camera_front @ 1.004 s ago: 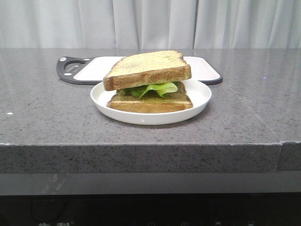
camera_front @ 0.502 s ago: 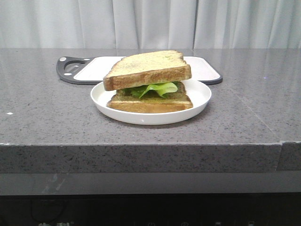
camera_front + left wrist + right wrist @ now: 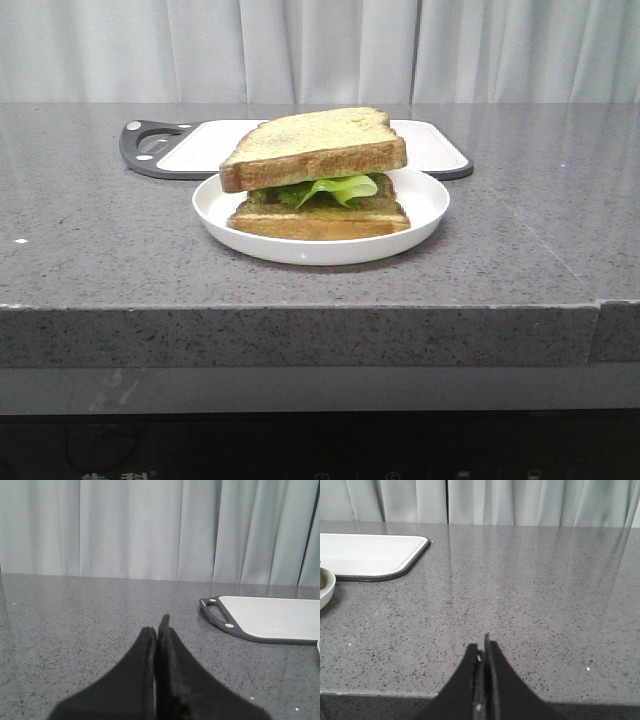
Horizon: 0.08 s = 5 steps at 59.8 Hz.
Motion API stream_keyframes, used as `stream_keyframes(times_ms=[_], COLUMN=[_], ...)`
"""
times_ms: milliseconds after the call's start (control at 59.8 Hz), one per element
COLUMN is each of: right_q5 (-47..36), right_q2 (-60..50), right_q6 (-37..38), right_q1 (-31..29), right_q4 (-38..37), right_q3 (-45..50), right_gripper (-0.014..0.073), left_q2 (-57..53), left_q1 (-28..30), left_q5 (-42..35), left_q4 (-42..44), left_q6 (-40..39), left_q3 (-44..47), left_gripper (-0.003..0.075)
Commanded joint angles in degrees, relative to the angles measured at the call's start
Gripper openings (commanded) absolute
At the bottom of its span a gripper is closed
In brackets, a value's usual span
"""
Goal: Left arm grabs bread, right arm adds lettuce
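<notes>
The bread (image 3: 315,146), a thick slice with brown crust and a pale speckled face, lies on top of the lettuce (image 3: 330,188), a ruffled green leaf. Under the leaf is a thinner slice (image 3: 320,218) with greenish spread. All sit on a white plate (image 3: 425,205) in the middle of the counter. Neither arm shows in the front view. My left gripper (image 3: 159,625) is shut and empty over bare counter, far from the plate. My right gripper (image 3: 481,646) is shut and empty near the counter's front edge.
A white cutting board with a dark grey rim (image 3: 180,150) lies behind the plate; it also shows in the left wrist view (image 3: 265,617) and the right wrist view (image 3: 370,555). The plate's rim (image 3: 326,587) shows in the right wrist view. Grey curtains hang behind the grey speckled counter (image 3: 100,250).
</notes>
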Motion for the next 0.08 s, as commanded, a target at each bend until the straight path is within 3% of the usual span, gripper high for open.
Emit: stream_keyframes(times_ms=[0, 67], right_q5=[-5.1, -5.1], right_q2=[-1.3, -1.3], right_q6=[-0.4, -0.4], right_q1=[-0.2, -0.2], right_q4=[-0.3, -0.3], right_q3=[-0.1, -0.1], right_gripper=[-0.0118, -0.0118], left_q2=[-1.1, -1.1], left_q1=[0.1, 0.1], left_q5=[-3.4, -3.4], left_q4=[0.0, 0.0], left_q6=[-0.5, -0.5], left_q3=[0.3, 0.3], left_gripper=[-0.0020, -0.0020])
